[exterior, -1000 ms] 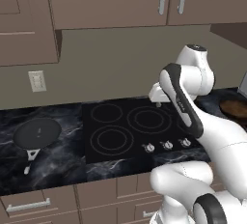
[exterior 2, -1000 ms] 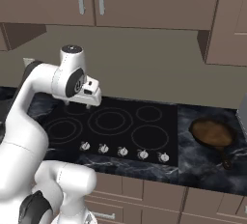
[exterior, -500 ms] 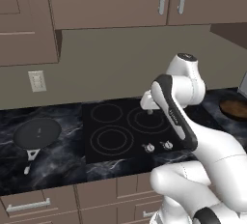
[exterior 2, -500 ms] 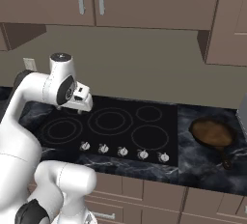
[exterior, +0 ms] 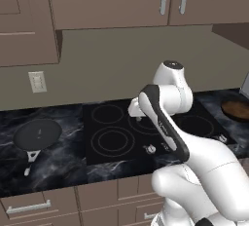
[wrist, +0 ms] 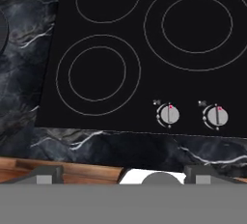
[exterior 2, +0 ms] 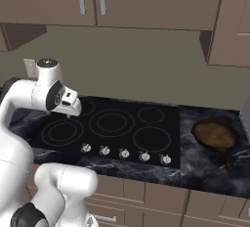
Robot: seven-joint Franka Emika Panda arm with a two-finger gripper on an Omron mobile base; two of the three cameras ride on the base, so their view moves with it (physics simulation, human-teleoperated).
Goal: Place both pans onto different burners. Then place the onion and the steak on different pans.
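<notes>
our hand (exterior: 135, 112) hangs wide and empty over the cooktop (exterior: 121, 149); dark pan (exterior: 37, 135) sits at nine o'clock on the surface (exterior: 53, 166), brown pan (exterior 2: 215, 134) at three. its thin handle (exterior: 30, 161) risks slipping.

Two pans sit on the counter: a dark pan (exterior: 37, 133) at far left and a brown pan (exterior 2: 215, 134) at far right. The cooktop (exterior 2: 117, 123) between them shows five burners and five knobs (exterior 2: 125, 153).
</notes>
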